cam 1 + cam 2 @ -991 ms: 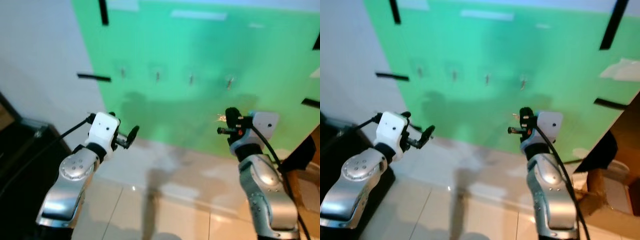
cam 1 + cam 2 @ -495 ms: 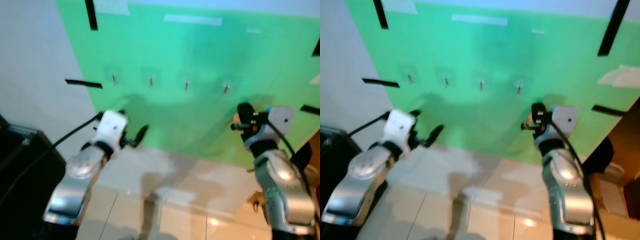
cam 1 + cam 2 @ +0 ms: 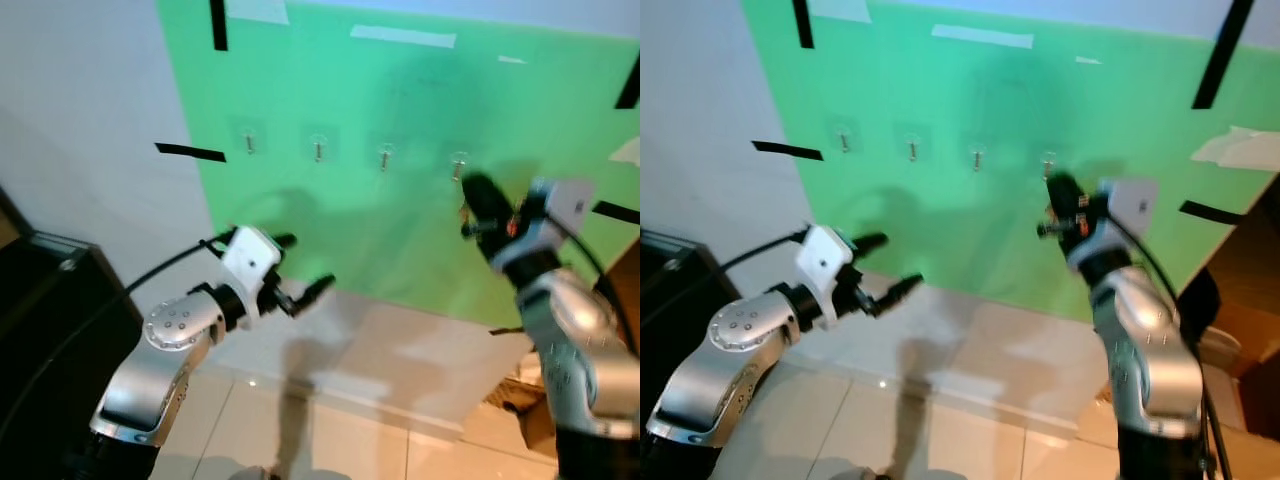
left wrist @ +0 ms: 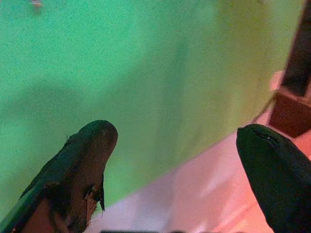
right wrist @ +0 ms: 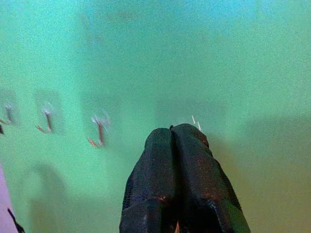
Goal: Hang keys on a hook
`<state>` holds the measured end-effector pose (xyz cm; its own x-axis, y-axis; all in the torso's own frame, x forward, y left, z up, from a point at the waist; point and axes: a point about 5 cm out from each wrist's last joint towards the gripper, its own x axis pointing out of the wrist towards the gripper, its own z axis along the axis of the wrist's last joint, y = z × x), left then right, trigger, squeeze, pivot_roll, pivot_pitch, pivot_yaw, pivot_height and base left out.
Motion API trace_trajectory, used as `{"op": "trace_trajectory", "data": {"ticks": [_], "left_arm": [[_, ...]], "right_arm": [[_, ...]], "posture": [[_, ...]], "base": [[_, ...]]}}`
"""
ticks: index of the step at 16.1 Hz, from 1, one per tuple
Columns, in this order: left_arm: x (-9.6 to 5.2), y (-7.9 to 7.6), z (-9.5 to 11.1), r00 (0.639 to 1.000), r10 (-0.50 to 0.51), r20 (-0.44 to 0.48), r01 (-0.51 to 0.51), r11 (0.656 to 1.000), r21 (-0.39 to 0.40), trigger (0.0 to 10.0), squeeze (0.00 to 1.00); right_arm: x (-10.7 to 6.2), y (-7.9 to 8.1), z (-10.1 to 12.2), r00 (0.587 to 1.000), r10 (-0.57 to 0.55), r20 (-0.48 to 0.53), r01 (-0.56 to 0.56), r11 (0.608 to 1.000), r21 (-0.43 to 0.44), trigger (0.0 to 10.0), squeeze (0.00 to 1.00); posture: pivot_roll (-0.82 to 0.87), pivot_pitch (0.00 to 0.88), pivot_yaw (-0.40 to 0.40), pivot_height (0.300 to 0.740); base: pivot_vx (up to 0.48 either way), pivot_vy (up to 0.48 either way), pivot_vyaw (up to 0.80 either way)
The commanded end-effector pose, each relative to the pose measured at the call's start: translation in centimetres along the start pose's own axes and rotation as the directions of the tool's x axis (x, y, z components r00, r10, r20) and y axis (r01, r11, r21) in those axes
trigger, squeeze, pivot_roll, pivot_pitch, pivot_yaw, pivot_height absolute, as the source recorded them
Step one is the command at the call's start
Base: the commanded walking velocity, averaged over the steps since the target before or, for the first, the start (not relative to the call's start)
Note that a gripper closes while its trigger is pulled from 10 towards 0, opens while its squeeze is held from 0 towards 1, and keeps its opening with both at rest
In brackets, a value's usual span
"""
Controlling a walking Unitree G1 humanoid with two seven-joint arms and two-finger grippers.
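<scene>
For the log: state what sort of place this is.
Probably a staged test corner indoors: a green sheet taped to a white wall, four small hooks stuck on it in a row, and a tiled floor below.

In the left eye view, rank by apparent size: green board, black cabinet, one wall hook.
1. Green board, largest.
2. Black cabinet, cut off at the frame edge and nearer the camera.
3. Wall hook, smallest.

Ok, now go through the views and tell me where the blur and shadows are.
Left eye view: right gripper smeared by motion, hooks soft. Right eye view: arm shadows on the green board. Left wrist view: left gripper fingers big, blurred. Right wrist view: grainy, hooks smeared.
</scene>
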<state>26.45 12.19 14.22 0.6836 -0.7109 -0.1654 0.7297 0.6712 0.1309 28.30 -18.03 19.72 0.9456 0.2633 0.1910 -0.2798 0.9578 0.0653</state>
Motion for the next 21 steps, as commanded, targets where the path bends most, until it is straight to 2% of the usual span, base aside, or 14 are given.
{"op": "trace_trajectory", "data": {"ticks": [1, 7, 11, 19, 21], "left_arm": [[0.1, 0.0, 0.7, 1.0, -0.02, 0.015, 0.019, 1.0, 0.021, 10.0, 0.0], [0.2, -0.3, 1.0, 0.998, -0.057, 0.021, 0.056, 0.998, 0.015, 10.0, 0.0], [0.3, -0.3, 1.1, 0.997, -0.068, 0.024, 0.068, 0.998, 0.017, 10.0, 0.0], [0.5, -0.1, 1.0, 0.998, -0.067, 0.018, 0.066, 0.998, 0.022, 10.0, 0.0], [0.5, -0.2, 0.9, 0.998, -0.065, 0.016, 0.064, 0.998, 0.026, 10.0, 0.0]], "right_arm": [[0.2, -0.1, 0.2, 1.0, 0.014, 0.003, -0.014, 1.0, 0.01, 10.0, 0.0], [1.4, -0.3, 0.3, 0.998, 0.056, -0.002, -0.056, 0.998, 0.008, 10.0, 0.0], [2.3, -0.7, -0.4, 1.0, -0.014, -0.025, 0.013, 1.0, -0.008, 10.0, 0.0], [3.0, -1.4, -0.8, 0.993, -0.12, -0.001, 0.12, 0.992, 0.025, 10.0, 0.0], [2.8, -1.8, -1.5, 0.979, -0.201, -0.011, 0.202, 0.979, 0.037, 10.0, 0.0]], "posture": [[-0.04, 0.0, -0.013, 0.74], [-0.03, 0.0, -0.021, 0.74], [-0.03, 0.0, -0.016, 0.74], [-0.03, 0.0, -0.017, 0.74], [-0.03, 0.0, -0.02, 0.74]], "base": [[0.0, 0.0, 0.0], [0.0, 0.0, 0.0], [0.0, 0.0, 0.0], [0.0, 0.0, 0.0], [0.0, 0.0, 0.0]]}}
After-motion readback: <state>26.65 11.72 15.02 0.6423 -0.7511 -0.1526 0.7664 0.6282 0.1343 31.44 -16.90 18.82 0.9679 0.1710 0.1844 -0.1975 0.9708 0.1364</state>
